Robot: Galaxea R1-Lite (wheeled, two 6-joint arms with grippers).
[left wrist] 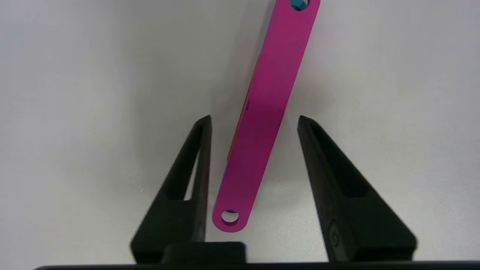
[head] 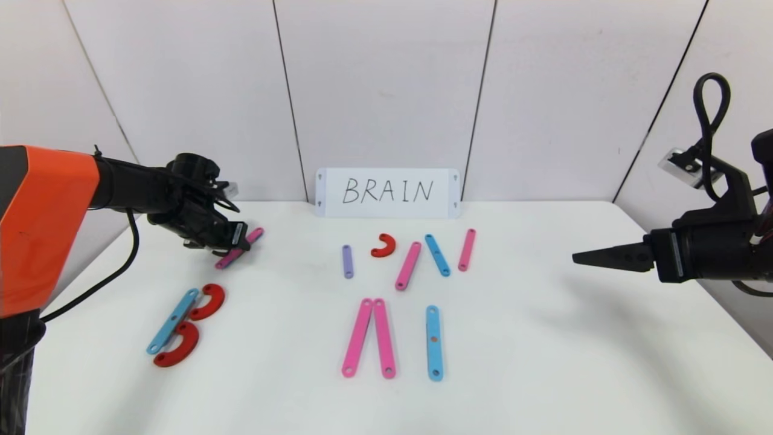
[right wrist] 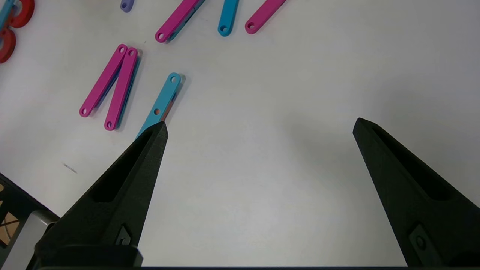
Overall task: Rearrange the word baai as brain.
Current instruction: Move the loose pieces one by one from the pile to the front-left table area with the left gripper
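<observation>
The flat holed pieces lie spread over the white table. At the left, a blue bar and two red curves form a B. My left gripper is low over a slanted pink bar at the back left. Its two fingers straddle that bar with a gap on each side. In the middle lie a purple bar, a red curve, a pink bar, a blue bar and a pink bar. My right gripper hovers open and empty at the right.
Nearer the front, two pink bars meet at their far ends beside an upright blue bar. A white card with "BRAIN" written on it leans against the back wall. Bare table lies under the right gripper.
</observation>
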